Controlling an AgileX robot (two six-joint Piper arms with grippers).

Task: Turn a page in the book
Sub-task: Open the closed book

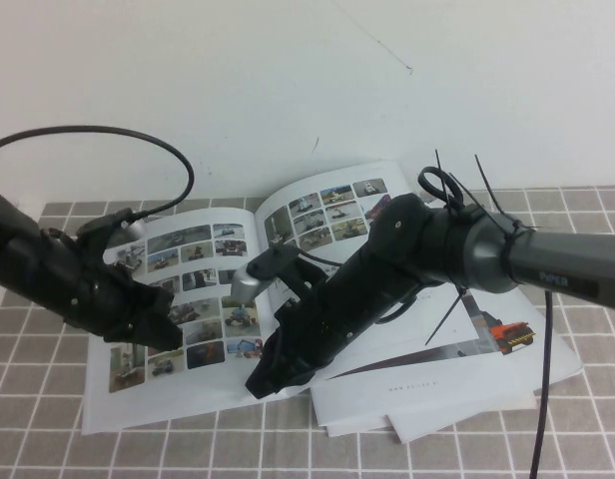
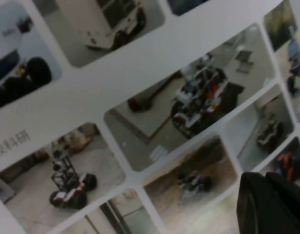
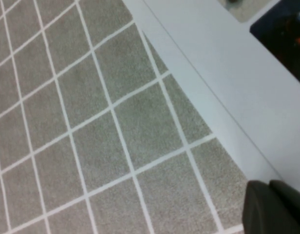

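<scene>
The book (image 1: 238, 299) lies open on the grey-tiled tabletop (image 1: 48, 329). My left end effector (image 1: 163, 334) rests low on the book's left page (image 1: 178, 289); my right end effector (image 1: 268, 379) sits at the book's near edge. Both are closed.

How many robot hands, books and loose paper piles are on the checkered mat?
Robot hands: 2, the left gripper down on the book's left-hand page and the right gripper at the book's near edge.
Books: 1, the open book.
Loose paper piles: 1, the loose white sheets beside it.
Total: 4.
</scene>
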